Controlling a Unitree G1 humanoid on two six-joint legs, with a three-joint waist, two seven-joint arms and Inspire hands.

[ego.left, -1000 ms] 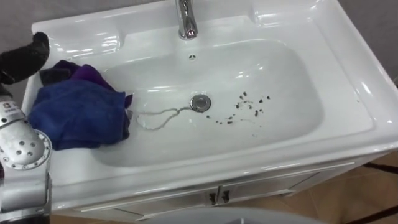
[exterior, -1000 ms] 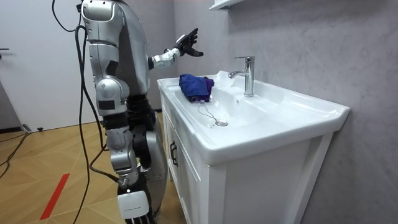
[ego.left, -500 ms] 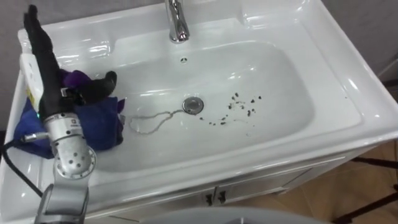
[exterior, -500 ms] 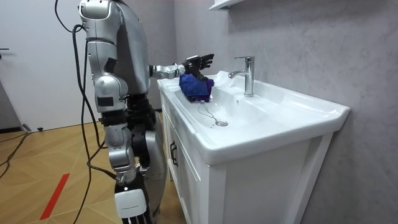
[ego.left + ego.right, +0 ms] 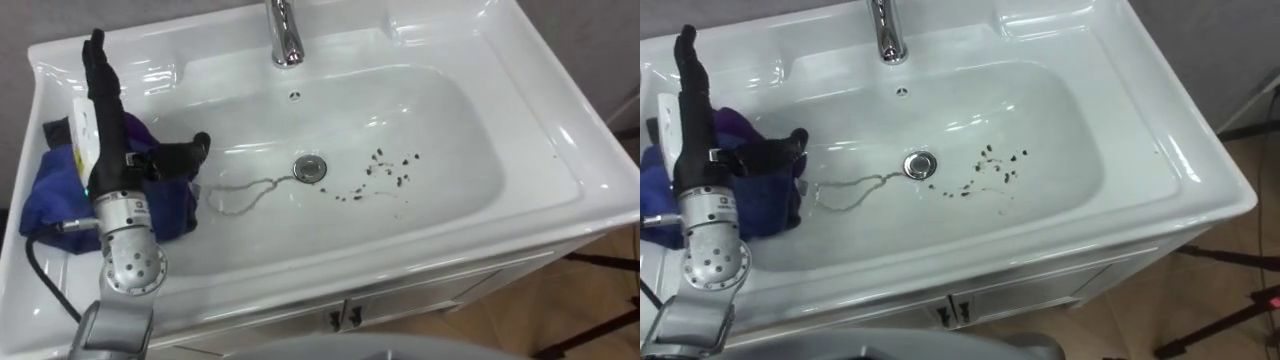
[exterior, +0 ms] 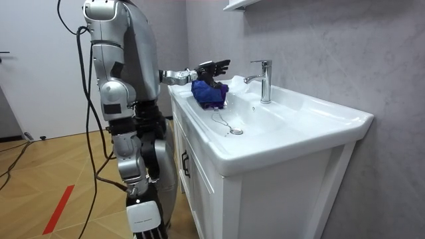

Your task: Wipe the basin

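The basin (image 5: pixel 560 115) is white and glossy, a rounded rectangular bowl set in a broad flat rim, with highlights along its back ledge. One chrome tap (image 5: pixel 283 35) stands at the middle of the back, one round metal drain (image 5: pixel 311 168) sits in the bowl's floor, and one thin chain (image 5: pixel 250 190) loops from the drain towards the left. A loose scatter of small dark specks (image 5: pixel 385 170), too fine to count, lies on the floor of the bowl just right of the drain. One crumpled cloth (image 5: pixel 50 195), blue with a purple fold, rests on the basin's left rim and spills down the bowl's left slope. The left hand (image 5: pixel 112 140) is over the cloth, fingers straight and pointing to the back wall, thumb spread out to the right, nothing in its grasp; whether it touches the cloth I cannot tell. Looking down, the eye views give the specks, the chain's course and two small handles (image 5: pixel 348 317) on the cabinet (image 6: pixel 265 199) front. The room view gives the robot standing upright at the cabinet's front, left arm stretched level over the rim, and the right hand (image 6: pixel 146 226) hanging low by its side at that view's lower edge
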